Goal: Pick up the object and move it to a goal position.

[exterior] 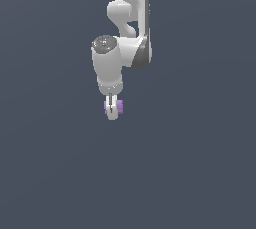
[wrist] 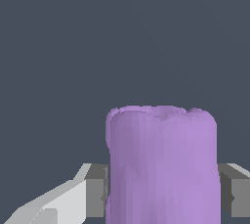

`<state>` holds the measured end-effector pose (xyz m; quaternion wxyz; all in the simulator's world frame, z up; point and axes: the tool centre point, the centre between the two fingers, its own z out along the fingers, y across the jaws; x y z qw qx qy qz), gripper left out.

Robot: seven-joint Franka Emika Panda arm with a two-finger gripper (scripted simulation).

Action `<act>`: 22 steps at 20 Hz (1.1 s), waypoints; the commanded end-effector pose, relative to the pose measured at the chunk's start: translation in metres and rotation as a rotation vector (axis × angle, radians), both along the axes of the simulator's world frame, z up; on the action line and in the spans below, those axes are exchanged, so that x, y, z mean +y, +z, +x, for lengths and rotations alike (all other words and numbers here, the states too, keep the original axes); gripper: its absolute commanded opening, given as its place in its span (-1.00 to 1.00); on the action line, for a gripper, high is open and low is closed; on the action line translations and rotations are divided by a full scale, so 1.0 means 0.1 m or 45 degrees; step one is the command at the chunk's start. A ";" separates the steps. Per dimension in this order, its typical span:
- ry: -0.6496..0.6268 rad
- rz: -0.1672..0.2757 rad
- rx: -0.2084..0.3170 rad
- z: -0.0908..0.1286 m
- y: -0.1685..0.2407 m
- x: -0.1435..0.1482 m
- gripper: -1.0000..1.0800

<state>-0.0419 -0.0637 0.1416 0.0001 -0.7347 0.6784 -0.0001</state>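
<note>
The small light-purple, lumpy, roughly cube-shaped block (exterior: 120,106) is sitting between the fingers of the white two-fingered robot gripper (exterior: 113,109), which is pointing straight down from the white, rounded Franka arm (exterior: 125,28). In the exterior view the block is showing as purple patches on both sides of the near white finger, which is crossing in front of it, so the block is wider than that finger but narrower than the gripper body above.

In the wrist view the block (wrist: 162,167) is filling the space between the two grey finger pads (wrist: 96,191), with its sides touching a pad on each side; the gripper (wrist: 163,193) is clamping it, its jaws closed in on the block.

The flat dark grey-blue surface (exterior: 200,163) is lying behind and around the arm, plain and unmarked.
</note>
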 end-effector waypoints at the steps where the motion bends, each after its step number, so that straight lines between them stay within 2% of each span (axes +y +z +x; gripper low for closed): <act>1: -0.001 -0.001 0.000 0.03 0.25 -0.12 -1.00; 14: -0.001 -0.002 0.001 0.25 1.56 -0.75 -1.00; 22: 0.001 -0.001 0.001 0.36 2.07 -0.99 -1.00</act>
